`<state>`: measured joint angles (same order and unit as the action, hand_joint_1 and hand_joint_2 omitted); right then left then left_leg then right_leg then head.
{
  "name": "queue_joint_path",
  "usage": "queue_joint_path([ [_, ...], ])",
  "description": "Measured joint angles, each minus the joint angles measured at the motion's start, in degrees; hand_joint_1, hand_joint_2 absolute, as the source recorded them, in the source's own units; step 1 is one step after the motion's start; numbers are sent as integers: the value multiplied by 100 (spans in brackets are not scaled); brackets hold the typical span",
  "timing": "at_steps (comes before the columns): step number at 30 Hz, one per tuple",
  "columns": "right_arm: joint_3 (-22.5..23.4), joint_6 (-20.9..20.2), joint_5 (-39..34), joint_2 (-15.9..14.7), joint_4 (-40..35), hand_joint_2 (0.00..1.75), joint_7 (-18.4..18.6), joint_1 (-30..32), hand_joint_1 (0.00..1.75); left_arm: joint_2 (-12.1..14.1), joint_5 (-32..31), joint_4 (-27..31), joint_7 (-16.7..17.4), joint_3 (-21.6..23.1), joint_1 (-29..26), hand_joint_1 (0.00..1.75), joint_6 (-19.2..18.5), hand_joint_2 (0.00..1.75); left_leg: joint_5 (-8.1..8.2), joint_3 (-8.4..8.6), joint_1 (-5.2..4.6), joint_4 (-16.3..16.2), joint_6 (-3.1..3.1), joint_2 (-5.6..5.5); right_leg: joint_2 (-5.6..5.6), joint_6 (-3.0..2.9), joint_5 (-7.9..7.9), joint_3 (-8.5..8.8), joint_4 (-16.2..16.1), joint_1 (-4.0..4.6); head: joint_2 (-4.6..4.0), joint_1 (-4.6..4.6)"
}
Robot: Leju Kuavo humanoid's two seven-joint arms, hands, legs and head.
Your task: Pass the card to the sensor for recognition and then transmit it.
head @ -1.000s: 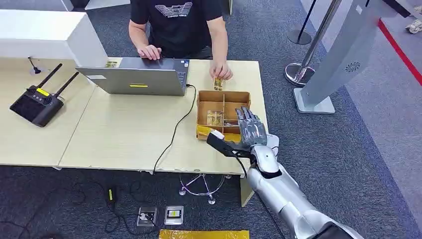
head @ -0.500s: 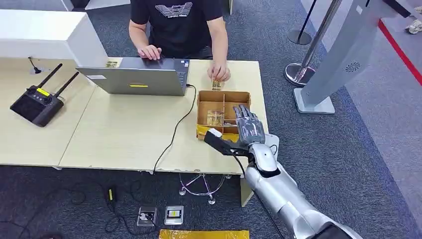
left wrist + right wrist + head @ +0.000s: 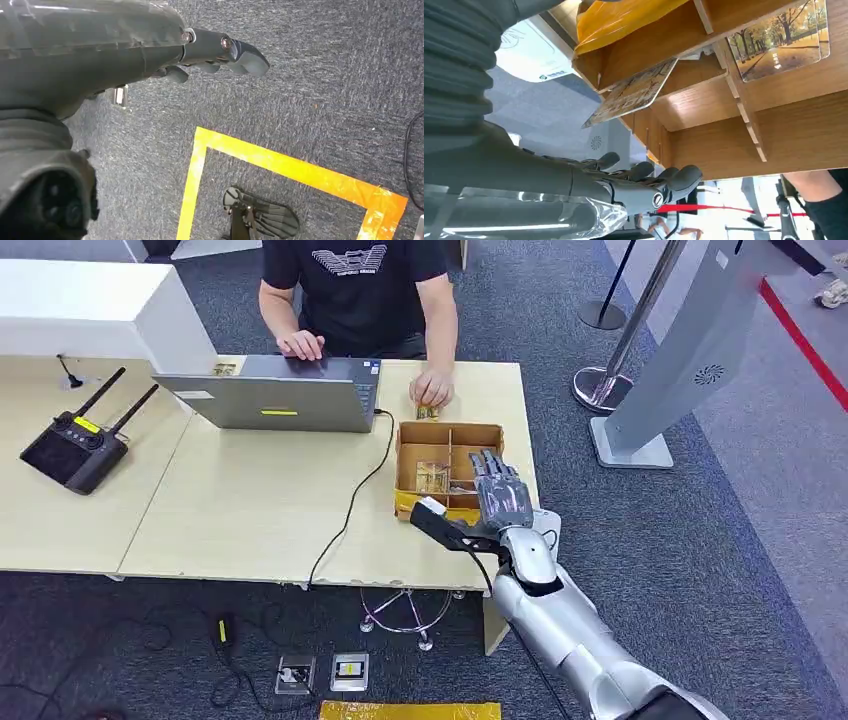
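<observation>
My right hand [image 3: 501,496] hovers over the near right part of the partitioned cardboard box [image 3: 448,427], fingers spread flat and holding nothing. Two overlapping picture cards lie in the box's left compartment. The right wrist view has a card [image 3: 631,92] leaning tilted against a partition, two overlapping tree-picture cards [image 3: 781,42] flat in another cell, and my right hand's fingers [image 3: 649,185] apart from them all. The white sensor pad [image 3: 546,524] lies on the table just beneath my wrist. Across the table a person's hand [image 3: 432,390] presses a card [image 3: 427,412] down. My left hand [image 3: 220,50] hangs over carpet, holding nothing.
A laptop [image 3: 270,395] with a black cable [image 3: 350,510] stands at the table's [image 3: 250,500] far middle, a black remote controller [image 3: 75,445] at the left. Yellow wrapping [image 3: 415,502] lies against the box front. A grey kiosk [image 3: 680,360] and stanchion base [image 3: 597,388] stand on the carpet to the right.
My right hand has crept slightly forward over the box. The person's hand has shifted a little left and lowered its card toward the table behind the box.
</observation>
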<state>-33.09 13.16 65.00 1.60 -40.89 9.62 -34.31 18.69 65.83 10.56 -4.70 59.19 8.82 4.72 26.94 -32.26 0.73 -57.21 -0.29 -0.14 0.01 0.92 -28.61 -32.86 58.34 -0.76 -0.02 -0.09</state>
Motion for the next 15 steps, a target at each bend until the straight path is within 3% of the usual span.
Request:
queue_joint_path([
  [15,0,68,7,-7,57,175,2,1,0,0,28,0,0,2,0,0,0,0,0,0,0,0,0,0,0,0,0,0,0,0,0,0],
])
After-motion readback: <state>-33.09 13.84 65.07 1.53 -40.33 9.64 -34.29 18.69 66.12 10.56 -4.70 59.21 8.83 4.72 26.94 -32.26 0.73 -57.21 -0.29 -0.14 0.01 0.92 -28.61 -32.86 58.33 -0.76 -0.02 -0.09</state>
